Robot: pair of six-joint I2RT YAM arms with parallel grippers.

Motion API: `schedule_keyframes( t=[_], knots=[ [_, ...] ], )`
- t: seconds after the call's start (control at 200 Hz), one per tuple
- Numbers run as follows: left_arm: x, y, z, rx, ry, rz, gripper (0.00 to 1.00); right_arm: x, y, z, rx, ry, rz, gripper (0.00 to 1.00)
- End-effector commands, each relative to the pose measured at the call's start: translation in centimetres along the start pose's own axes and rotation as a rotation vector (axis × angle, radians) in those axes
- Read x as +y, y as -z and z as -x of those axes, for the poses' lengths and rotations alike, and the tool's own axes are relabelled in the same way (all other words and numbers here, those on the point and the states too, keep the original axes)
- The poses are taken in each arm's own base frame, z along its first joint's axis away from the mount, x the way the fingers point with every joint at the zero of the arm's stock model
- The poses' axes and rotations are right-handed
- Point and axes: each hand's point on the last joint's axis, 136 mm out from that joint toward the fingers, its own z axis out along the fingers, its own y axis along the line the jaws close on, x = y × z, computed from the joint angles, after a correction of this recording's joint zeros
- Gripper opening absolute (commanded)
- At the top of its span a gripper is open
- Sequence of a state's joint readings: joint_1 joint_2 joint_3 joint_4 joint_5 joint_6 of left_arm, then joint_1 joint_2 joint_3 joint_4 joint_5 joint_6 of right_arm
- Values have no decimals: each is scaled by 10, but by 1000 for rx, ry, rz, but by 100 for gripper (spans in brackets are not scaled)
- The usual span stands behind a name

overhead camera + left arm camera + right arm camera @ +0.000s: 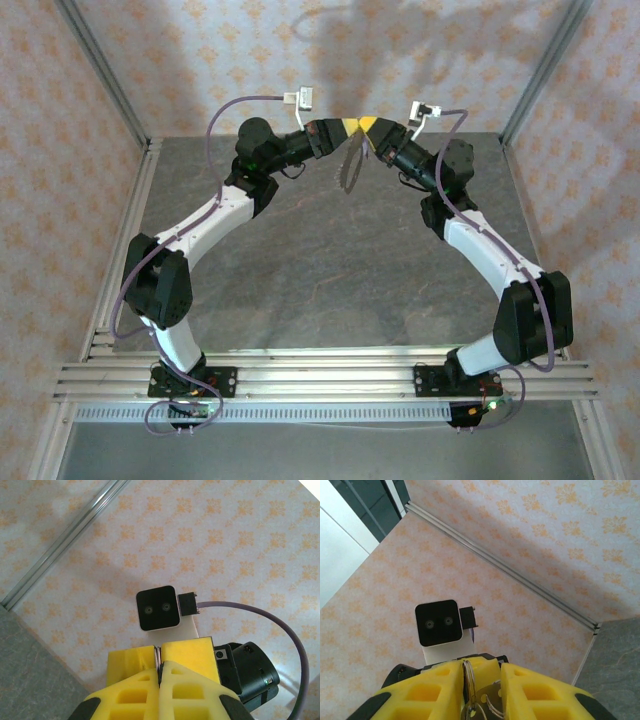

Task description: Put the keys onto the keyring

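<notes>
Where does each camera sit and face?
Top external: above and behind, looking down at the table; both arms, left gripper and right gripper tip to tip.
Left wrist: on the left arm, facing the right arm's camera; own yellow fingers below.
Right wrist: mirrored, facing the left arm's camera; own fingers below.
Shared: both wrist views show the keyring.

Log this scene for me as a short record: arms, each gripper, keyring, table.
arms: both raised, tips meeting over the far side of the table
left gripper: shut on a thin metal edge, apparently the keyring
right gripper: fingers slightly apart with metal loops between them; grip unclear
keyring: hangs in the air just below the two grippers, off the table
facing: each wrist view looks at the other arm's camera
</notes>
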State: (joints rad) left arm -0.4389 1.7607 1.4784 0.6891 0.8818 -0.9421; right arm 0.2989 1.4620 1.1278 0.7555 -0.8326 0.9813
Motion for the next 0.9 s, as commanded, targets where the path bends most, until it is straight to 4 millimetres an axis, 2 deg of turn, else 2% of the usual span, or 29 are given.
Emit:
schedule_keyframes(
  t=[0.0,0.21,0.39,0.676,0.796,0.896],
  knots=[
    [-28,-4,15,-30,-63,-76,0,33,1,-5,55,87,76,24],
    [-30,-3,15,-27,-65,-76,0,31,4,-4,47,90,60,18],
    [-29,-3,14,-25,-66,-72,0,26,8,-2,31,88,47,0],
    [-26,-6,14,-4,-66,-47,0,18,13,1,32,89,36,0],
    [-21,-2,19,8,-98,4,24,12,15,6,49,99,27,0],
    [-19,4,28,14,-124,31,33,4,16,13,66,100,16,0]
  ],
)
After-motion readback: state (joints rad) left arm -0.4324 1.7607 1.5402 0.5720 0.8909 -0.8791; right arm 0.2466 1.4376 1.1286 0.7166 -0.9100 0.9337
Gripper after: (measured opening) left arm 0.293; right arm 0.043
